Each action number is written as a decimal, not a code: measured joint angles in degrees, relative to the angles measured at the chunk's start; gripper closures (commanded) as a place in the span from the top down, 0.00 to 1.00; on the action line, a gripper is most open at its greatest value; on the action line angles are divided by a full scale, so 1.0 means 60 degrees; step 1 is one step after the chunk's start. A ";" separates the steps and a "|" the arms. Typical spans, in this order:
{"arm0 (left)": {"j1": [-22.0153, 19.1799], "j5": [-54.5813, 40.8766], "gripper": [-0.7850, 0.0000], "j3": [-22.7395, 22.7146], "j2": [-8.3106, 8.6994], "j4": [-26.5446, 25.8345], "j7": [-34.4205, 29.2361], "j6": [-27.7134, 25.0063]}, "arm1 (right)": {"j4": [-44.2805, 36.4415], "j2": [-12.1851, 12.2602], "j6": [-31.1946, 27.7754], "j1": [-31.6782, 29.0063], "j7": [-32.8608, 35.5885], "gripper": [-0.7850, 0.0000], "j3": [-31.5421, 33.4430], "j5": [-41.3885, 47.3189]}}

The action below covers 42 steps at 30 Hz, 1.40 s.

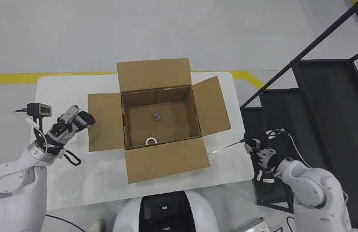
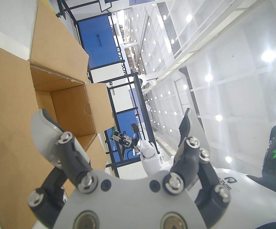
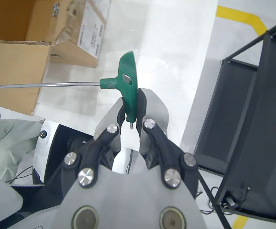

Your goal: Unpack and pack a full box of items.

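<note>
An open cardboard box [image 1: 160,119] stands mid-table with all flaps spread; inside lie a small grey piece [image 1: 158,116] and a white ring [image 1: 151,140]. My right gripper [image 3: 131,107] is shut on the green T-handle of a hex key [image 3: 128,82], held past the table's right edge; its long steel shaft [image 1: 225,147] points toward the box's front flap. My left gripper [image 2: 115,126] is open with nothing between its fingers, raised at the table's left side beside the box's left flap [image 1: 104,122]. In the left wrist view the box [image 2: 63,101] lies just beyond the fingers.
The white table [image 1: 62,104] has bare surface left of the box and a narrow strip at the right. A black metal rack [image 1: 306,116] stands close to the table's right edge, right beside my right arm. A yellow floor line [image 1: 51,76] runs behind the table.
</note>
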 measured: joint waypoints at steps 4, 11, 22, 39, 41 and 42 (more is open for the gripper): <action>0.0000 0.0000 1.00 0.0000 0.0000 0.0000 0.0000 0.0000 | 0.0678 0.0062 0.0665 0.0268 -0.0010 0.00 0.0275 0.0139; 0.0000 0.0000 1.00 0.0000 0.0000 0.0000 0.0000 0.0000 | 0.2117 0.0169 0.2167 0.1375 -0.0167 0.00 -0.0262 -0.1305; 0.0000 0.0000 1.00 0.0000 0.0000 0.0000 0.0000 0.0000 | 0.4529 0.0250 0.2876 0.3231 -0.0300 0.00 -0.1969 -0.3175; 0.0000 0.0000 1.00 0.0000 0.0000 0.0000 0.0000 0.0000 | 0.6136 0.0308 0.3029 0.4388 -0.0502 0.44 -0.3108 -0.3754; 0.0000 0.0000 1.00 0.0000 0.0000 0.0000 0.0000 0.0000 | 0.6173 0.0319 0.3054 0.4401 -0.0443 0.95 -0.3175 -0.3782; 0.0000 0.0000 1.00 0.0000 0.0000 0.0000 0.0000 0.0000 | 0.6194 0.0323 0.3082 0.4407 -0.0423 0.96 -0.3200 -0.3798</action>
